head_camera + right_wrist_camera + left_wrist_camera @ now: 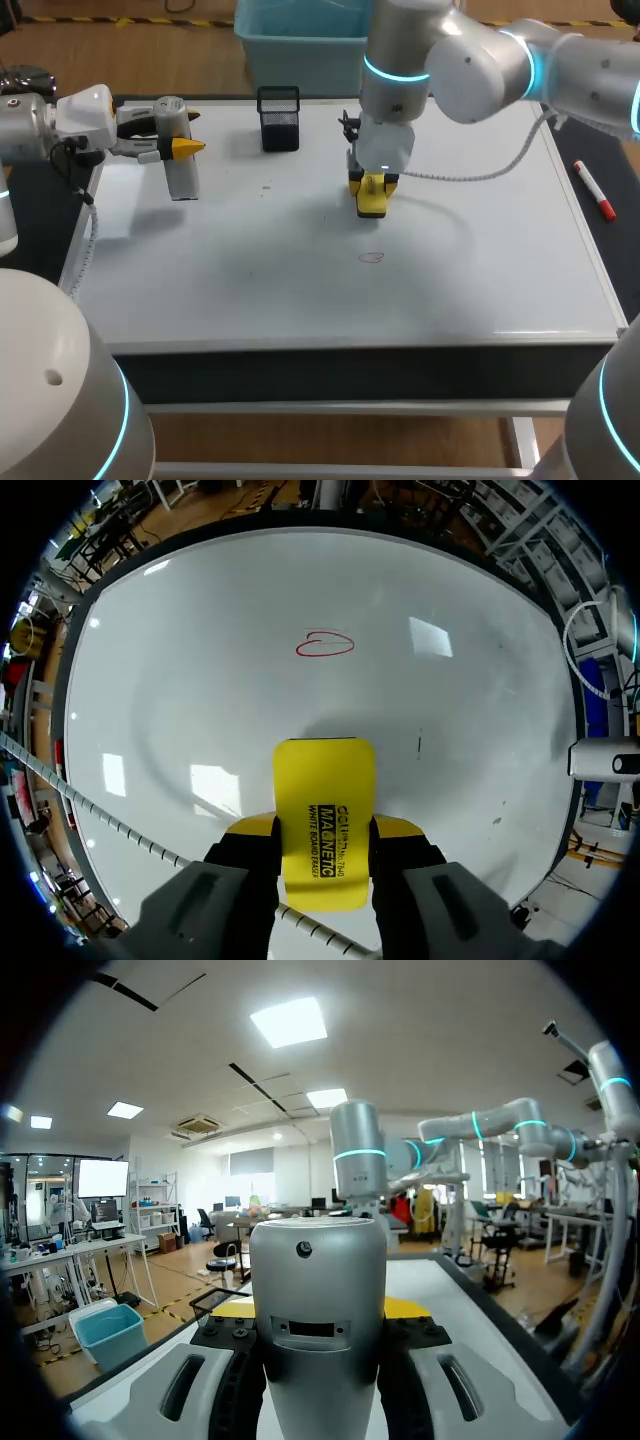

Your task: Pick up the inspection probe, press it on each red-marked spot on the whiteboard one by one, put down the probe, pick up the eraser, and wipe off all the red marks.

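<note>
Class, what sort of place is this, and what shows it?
Likely a robotics test bench: a whiteboard lies flat as the worktop, the right gripper holds an eraser near a red mark, the left gripper holds a probe.

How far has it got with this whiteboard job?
The probing looks finished: the left gripper holds the inspection probe off to the side, not yet put down. In hand: the right gripper grips the yellow eraser above the whiteboard. Left: one red mark ahead of it to wipe.
</note>
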